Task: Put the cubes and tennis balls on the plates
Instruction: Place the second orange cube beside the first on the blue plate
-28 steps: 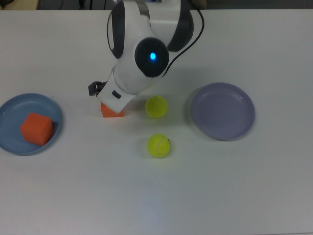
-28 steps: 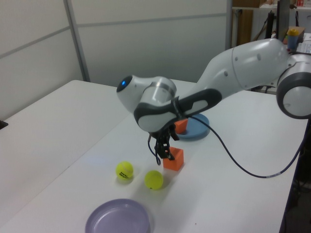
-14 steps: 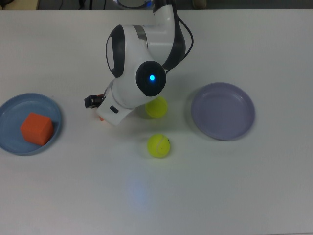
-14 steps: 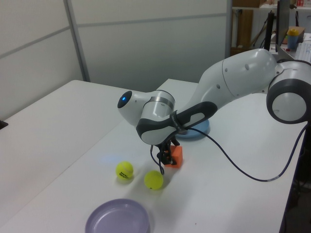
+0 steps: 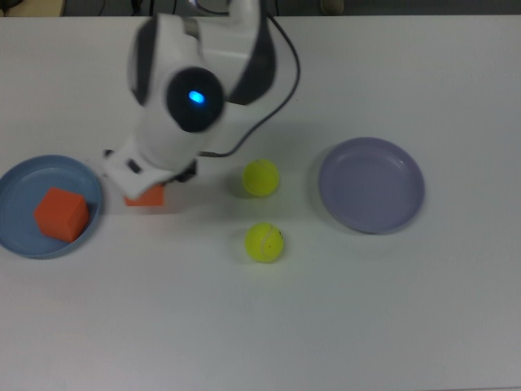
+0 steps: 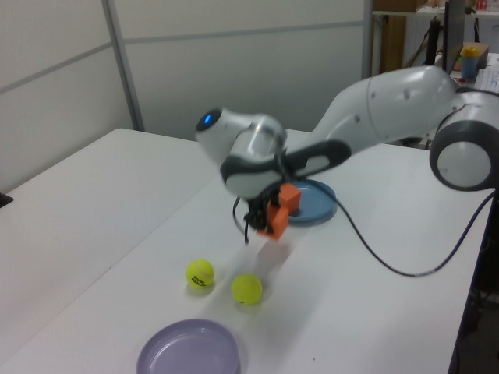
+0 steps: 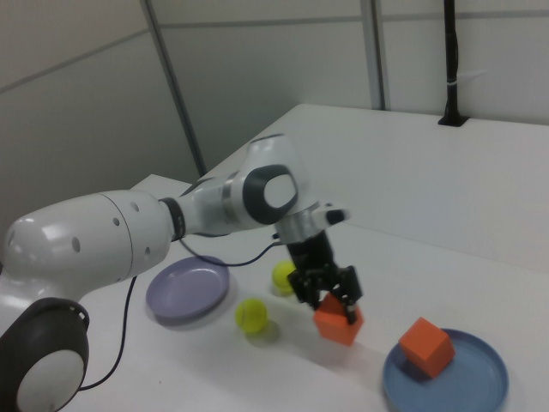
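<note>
Pincer (image 7: 328, 298) grips cube (image 7: 337, 324) (now lifted); moved toward blue plate (image 5: 18, 236).

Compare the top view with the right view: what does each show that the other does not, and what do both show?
Only the top view shows the arm's blue light. Only the right view shows the claw gripping the orange cube and wall panels behind. Both show the blue plate holding the second cube, the purple plate and both tennis balls.

In the top view, the counter (image 5: 391, 326) lies bare across the whole lower frame. Two tennis balls (image 5: 260, 177) stand mid-frame between the blue plate (image 5: 16, 183), partly filled by a cube (image 5: 60, 214), and the bare lavender plate (image 5: 371, 185).
</note>
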